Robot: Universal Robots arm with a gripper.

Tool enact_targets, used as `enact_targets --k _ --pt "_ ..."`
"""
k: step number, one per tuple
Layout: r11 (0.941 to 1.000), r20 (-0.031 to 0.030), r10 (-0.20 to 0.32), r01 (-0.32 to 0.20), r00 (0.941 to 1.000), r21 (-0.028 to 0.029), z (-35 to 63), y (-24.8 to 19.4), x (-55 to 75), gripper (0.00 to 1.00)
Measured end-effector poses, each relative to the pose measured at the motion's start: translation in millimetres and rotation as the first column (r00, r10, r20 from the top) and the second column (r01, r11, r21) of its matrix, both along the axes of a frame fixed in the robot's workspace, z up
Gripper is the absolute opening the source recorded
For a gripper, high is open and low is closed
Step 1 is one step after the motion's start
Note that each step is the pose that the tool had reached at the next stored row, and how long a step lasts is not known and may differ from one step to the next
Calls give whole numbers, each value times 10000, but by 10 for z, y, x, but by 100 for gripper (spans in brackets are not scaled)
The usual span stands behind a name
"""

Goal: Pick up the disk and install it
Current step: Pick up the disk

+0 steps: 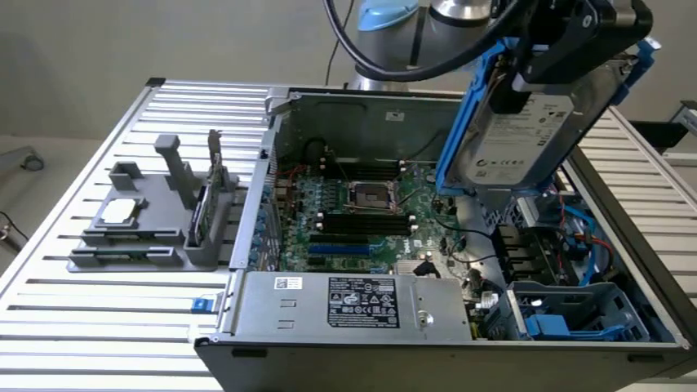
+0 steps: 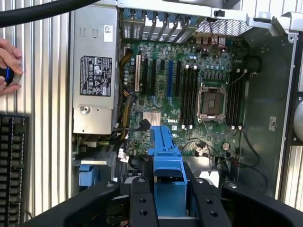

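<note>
One disk [image 1: 523, 139] well above open case rim [image 1: 370, 95]

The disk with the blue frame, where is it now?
In the exterior view's upper right, the disk hangs tilted in the fingers above the open computer case.

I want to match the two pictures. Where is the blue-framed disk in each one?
Exterior view: the disk hangs tilted above the open computer, toward the exterior view's right.
Wrist view: its blue edge sits between the gripper fingers.
Shared landmark: the processor socket.
</note>
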State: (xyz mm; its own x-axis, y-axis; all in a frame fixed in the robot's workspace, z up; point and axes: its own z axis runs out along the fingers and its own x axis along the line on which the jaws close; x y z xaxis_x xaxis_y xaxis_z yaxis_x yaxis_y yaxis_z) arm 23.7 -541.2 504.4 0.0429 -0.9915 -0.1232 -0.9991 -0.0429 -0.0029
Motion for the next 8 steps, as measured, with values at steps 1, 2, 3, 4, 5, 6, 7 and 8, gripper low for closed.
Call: enact_targets --k 1,2,3,4,5,6,7,8 --pt "10000 4 0 0 10000 1 -9 -23 30 33" --pt "10000 6 0 0 10000 1 -17 -45 59 33" --pt "10000 10 1 -1 10000 1 -26 -69 91 33" --pt "10000 13 1 -1 10000 1 -34 -92 121 33" --pt "10000 16 0 0 10000 1 -42 -114 150 33" --pt "10000 19 0 0 10000 1 -50 -137 180 33" --pt "10000 23 0 0 10000 0 -58 -159 209 33" --pt "10000 25 1 -1 10000 1 -66 -183 240 33"
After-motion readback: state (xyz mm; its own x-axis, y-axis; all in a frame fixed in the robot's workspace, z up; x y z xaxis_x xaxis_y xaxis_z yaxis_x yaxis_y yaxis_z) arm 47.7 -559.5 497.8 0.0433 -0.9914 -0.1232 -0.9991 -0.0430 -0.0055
